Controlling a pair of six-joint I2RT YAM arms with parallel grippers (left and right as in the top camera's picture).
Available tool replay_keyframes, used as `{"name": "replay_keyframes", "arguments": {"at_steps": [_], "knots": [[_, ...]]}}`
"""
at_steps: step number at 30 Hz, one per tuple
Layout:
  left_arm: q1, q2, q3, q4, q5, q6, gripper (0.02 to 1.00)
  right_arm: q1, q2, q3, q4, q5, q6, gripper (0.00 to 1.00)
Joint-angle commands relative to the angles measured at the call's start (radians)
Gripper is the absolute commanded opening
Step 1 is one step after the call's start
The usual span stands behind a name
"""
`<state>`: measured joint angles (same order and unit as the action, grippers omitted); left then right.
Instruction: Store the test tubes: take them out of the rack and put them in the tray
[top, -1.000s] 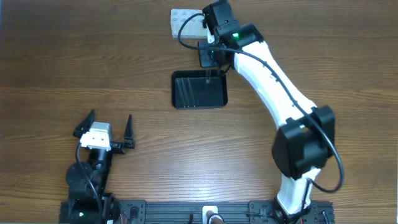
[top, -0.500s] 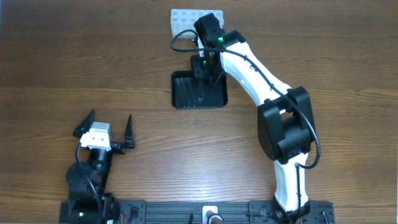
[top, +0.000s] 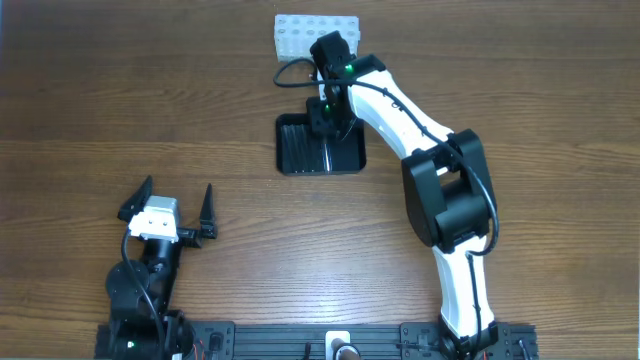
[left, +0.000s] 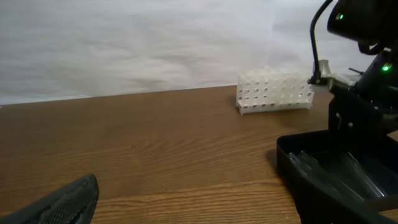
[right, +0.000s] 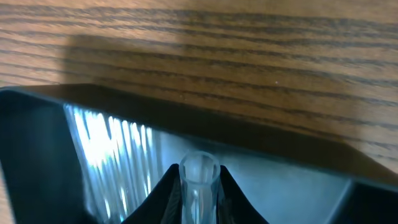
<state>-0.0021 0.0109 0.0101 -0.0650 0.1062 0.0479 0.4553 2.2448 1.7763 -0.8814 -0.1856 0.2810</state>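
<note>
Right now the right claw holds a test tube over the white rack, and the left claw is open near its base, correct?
One detail is off: the right claw holds the test tube over the black tray, as the right wrist view shows; the white rack stands apart from it. The left claw is open near its base.

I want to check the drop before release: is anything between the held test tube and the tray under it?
Nothing visible does: the right gripper holds the test tube over the tray, above its bare floor.
</note>
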Motion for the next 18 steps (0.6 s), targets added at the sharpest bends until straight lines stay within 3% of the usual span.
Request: {"name": "replay_keyframes", "arguments": {"at_steps": [1, 5, 11, 14, 16, 18], "knots": [[0.007, -0.005, -0.004, -0.003, 0.016, -0.011, 1.0, 0.008, 0.012, -0.008, 0.008, -0.001, -0.005, 0.259], [0.007, -0.005, -0.004, -0.003, 0.016, -0.011, 1.0, 0.013, -0.014, -0.008, 0.008, -0.001, -0.034, 0.514], [0.007, -0.005, -0.004, -0.003, 0.016, -0.011, 1.0, 0.013, -0.192, -0.008, 0.0, 0.014, -0.115, 0.599], [0.007, -0.005, -0.004, -0.003, 0.016, -0.011, 1.0, 0.008, -0.315, -0.008, 0.008, 0.112, -0.153, 0.671], [0.007, -0.005, -0.004, -0.003, 0.016, -0.011, 1.0, -0.005, -0.417, -0.01, 0.027, 0.222, -0.187, 0.735], [0.007, -0.005, -0.004, -0.003, 0.016, -0.011, 0.998, -0.022, -0.49, -0.019, 0.057, 0.276, -0.241, 0.851]]}}
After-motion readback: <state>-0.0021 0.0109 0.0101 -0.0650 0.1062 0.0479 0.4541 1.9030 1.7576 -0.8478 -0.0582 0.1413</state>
